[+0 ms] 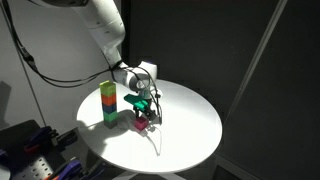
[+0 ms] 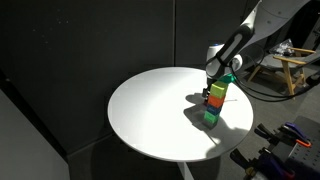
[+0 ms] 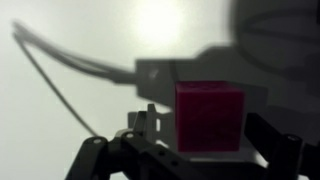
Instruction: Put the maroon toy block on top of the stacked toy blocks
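The maroon toy block (image 3: pixel 210 115) is a dark magenta-red cube that sits between my gripper's (image 3: pixel 205 140) fingers in the wrist view. A gap shows on the block's left side, so the jaws are open around it. In an exterior view the block (image 1: pixel 143 123) rests on the white round table (image 1: pixel 190 125), under my lowered gripper (image 1: pixel 146 114). The stacked toy blocks (image 1: pixel 108 105) stand just beside it, with yellow-green and orange on top and blue and green below. In an exterior view the stack (image 2: pixel 214 106) stands in front of my gripper (image 2: pixel 214 84) and hides the maroon block.
The table top (image 2: pixel 150 110) is round, with its edge close behind the stack. Black cables (image 1: pixel 40 70) hang by the arm. Equipment (image 1: pixel 30 150) stands beside the table, and a wooden frame (image 2: pixel 290 70) is at the far side.
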